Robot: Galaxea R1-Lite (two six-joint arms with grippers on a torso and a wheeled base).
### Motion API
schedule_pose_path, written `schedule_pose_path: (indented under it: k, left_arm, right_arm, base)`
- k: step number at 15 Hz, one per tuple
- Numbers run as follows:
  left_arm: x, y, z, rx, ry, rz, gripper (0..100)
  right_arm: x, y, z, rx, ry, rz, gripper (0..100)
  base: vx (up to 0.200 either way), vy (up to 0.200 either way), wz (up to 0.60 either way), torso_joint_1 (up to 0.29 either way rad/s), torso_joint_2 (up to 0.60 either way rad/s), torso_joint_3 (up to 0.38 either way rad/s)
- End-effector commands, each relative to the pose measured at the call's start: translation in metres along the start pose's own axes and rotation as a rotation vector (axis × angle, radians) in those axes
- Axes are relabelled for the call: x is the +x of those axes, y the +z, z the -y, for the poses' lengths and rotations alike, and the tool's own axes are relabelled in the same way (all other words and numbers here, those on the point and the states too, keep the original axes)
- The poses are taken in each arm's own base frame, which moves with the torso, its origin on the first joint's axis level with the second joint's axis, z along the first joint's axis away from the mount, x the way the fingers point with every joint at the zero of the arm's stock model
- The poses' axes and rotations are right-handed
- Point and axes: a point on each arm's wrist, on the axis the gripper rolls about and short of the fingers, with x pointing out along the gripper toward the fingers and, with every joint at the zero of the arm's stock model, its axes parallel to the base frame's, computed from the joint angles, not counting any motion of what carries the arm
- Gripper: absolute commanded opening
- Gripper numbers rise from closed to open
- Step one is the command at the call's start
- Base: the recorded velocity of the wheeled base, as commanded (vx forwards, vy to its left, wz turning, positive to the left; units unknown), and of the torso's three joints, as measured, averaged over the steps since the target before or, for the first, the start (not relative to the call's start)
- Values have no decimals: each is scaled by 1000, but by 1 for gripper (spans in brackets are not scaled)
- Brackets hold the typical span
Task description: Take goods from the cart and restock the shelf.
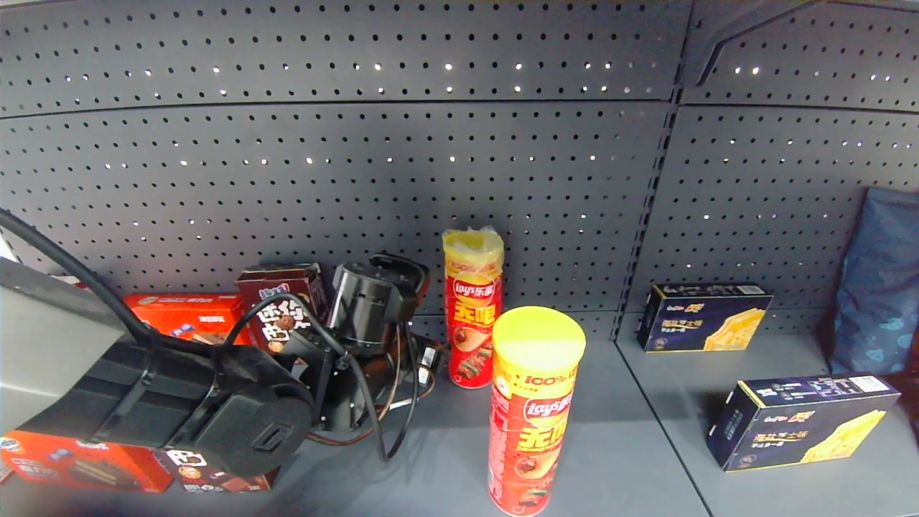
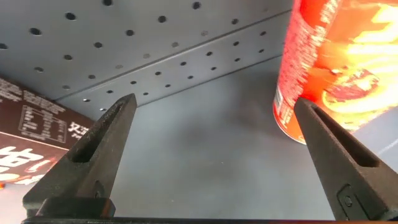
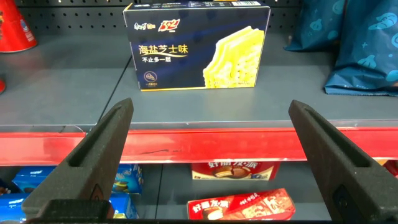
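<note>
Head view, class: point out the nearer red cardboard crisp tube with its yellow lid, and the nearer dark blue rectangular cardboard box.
nearer red crisp tube (image 1: pixel 528 431): head view, on its red side wall below the yellow lid.
nearer dark blue cardboard box (image 1: pixel 782 429): head view, on its long front face.

The grey perforated metal back panel (image 1: pixel 359 165) carries an even grid of small holes, and the flat metal shelf board (image 1: pixel 632 459) is plain grey. The near cardboard chip tube (image 1: pixel 535 424) and the far cardboard chip tube (image 1: pixel 472 323) are red with yellow lettering and yellow lids. The rear flat carton (image 1: pixel 703 316) and the front flat carton (image 1: pixel 800 420) are dark navy with a pale yellow wafer picture. The soft bag (image 1: pixel 879 287) is navy with lighter blue shapes. The low flat box (image 1: pixel 190 316) is orange-red and the upright box (image 1: pixel 283 301) maroon. The left claw (image 2: pixel 214 102) and the right claw (image 3: pixel 211 106) are black.
</note>
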Motion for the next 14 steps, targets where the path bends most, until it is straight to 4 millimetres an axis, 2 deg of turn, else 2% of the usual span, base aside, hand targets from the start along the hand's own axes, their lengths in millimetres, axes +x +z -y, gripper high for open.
schedule_pose_path:
  k: [1,11,12,14]
  left_arm:
    - [0,-1,3,4,-6,-1,100]
    - [0,-3,9,14,-19,-5,100]
    - [-1,0,7,6,-17,10,100]
    - [-17,14,-1,-9,-15,67,100]
  right_arm:
    - [0,0,0,0,0,-1,100]
    - [0,0,0,0,0,-1,100]
    - [0,0,0,0,0,-1,100]
    - [0,0,0,0,0,-1,100]
  base:
    - [0,0,0,0,0,0]
    - [0,0,0,0,0,0]
    - [0,0,0,0,0,0]
    - [0,0,0,0,0,0]
